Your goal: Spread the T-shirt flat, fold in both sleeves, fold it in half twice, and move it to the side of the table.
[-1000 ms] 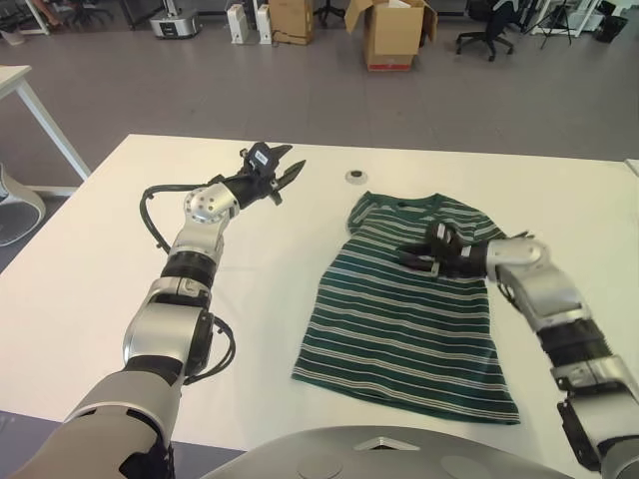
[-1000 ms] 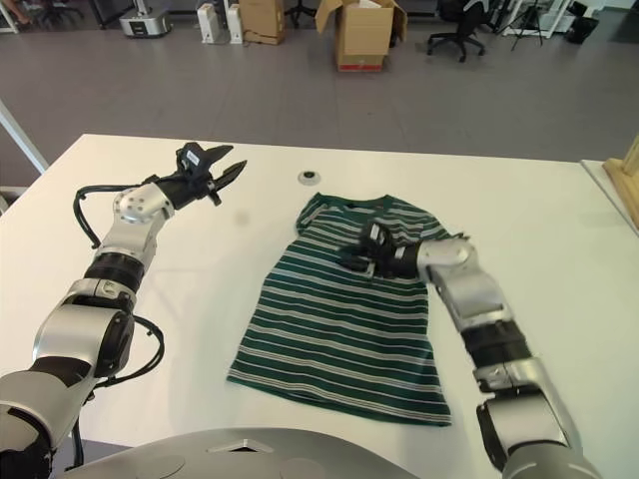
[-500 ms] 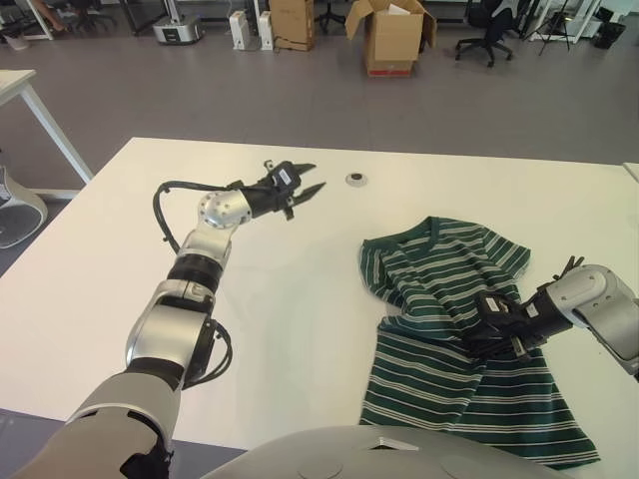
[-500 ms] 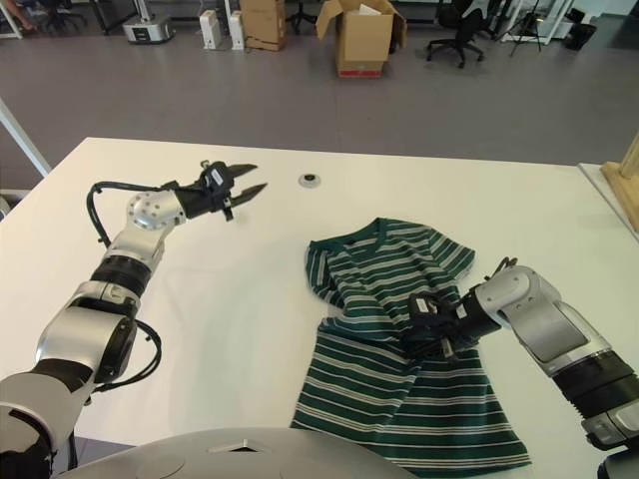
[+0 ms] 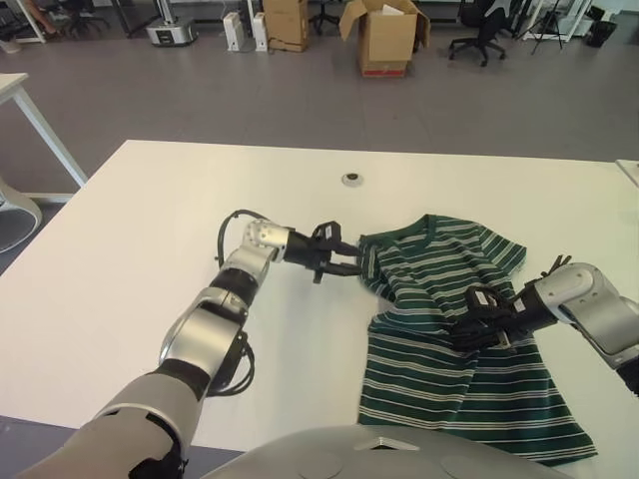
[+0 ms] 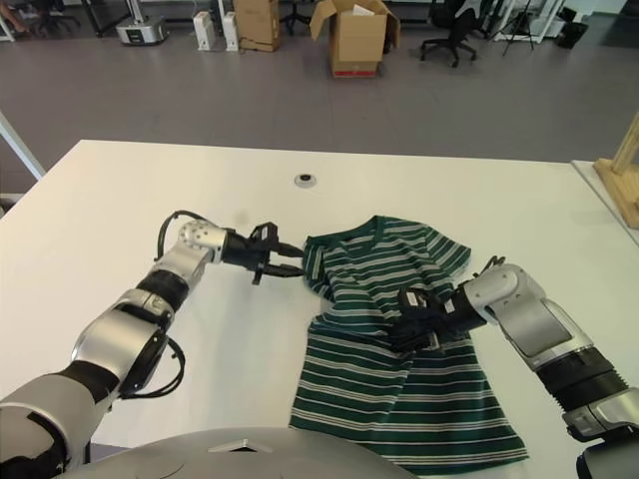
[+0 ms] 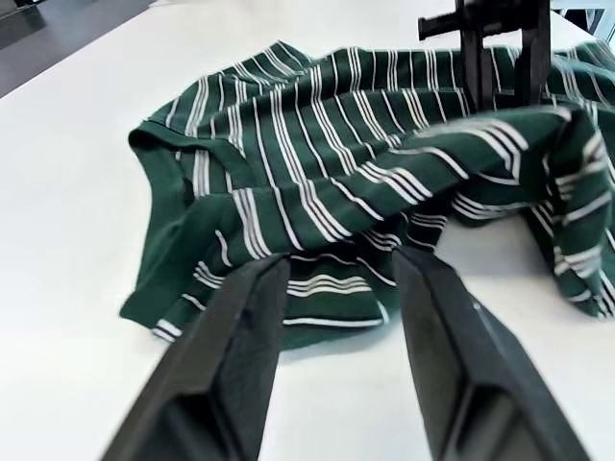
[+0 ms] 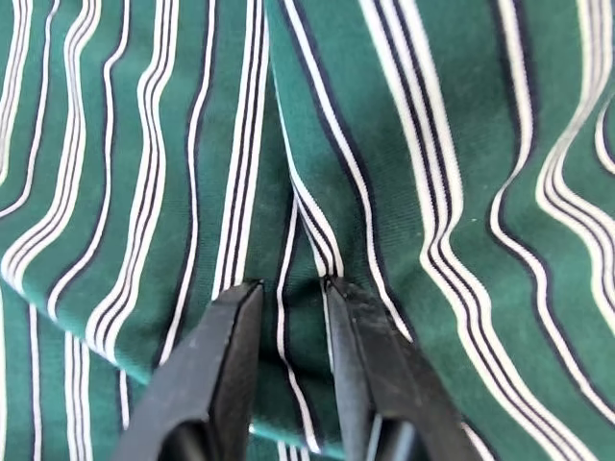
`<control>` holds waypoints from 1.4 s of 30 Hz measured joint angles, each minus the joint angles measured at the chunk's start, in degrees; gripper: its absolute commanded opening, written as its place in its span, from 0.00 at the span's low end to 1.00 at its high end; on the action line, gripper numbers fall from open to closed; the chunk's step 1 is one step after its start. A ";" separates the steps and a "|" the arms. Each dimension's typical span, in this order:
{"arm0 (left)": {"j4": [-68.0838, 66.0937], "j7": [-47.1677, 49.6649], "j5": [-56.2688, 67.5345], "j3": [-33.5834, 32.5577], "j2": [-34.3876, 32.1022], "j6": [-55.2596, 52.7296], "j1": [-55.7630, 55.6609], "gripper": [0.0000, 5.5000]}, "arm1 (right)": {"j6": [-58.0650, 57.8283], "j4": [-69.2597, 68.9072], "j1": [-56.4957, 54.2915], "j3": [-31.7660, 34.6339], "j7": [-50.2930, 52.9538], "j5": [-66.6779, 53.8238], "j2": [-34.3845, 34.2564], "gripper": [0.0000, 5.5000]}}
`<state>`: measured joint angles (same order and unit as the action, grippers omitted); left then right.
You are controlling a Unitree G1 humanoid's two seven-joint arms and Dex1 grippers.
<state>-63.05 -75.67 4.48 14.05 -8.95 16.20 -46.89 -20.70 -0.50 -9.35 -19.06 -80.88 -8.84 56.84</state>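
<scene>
A green T-shirt with white stripes lies rumpled on the white table, right of the middle. Its collar points away from me. My right gripper presses, part open, on a raised fold at the shirt's middle, and the cloth bunches around it. My left gripper hangs low over the table at the shirt's left sleeve. Its fingers stand open on either side of the sleeve hem and hold nothing. The left wrist view has the right gripper farther off, behind the bunched cloth.
A small round disc sits on the table beyond the collar. The table's left half is bare. A cardboard box and office chairs stand on the floor behind. A wooden frame shows at the table's right edge.
My left arm has swung from the far left of the table over to the shirt's left sleeve. My right gripper still presses on the cloth, after dragging the shirt right and towards me.
</scene>
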 measured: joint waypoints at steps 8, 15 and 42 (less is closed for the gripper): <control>-11.48 5.04 -3.00 -3.70 2.76 -10.98 -5.34 0.35 | 1.28 3.13 -3.88 -2.98 -3.07 0.42 -0.16 0.22; -12.41 16.78 -11.71 0.11 4.89 -0.93 -3.20 0.35 | 1.91 4.53 -5.30 -3.91 -4.27 1.47 -0.79 0.22; -14.74 45.45 -24.53 10.81 -8.09 27.90 -17.57 0.35 | -4.21 -2.29 -0.81 1.15 6.09 -3.38 -10.70 0.22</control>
<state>-77.80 -30.22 -20.05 24.86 -17.04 44.10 -64.45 -24.91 -2.79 -10.16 -17.91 -74.79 -12.22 46.15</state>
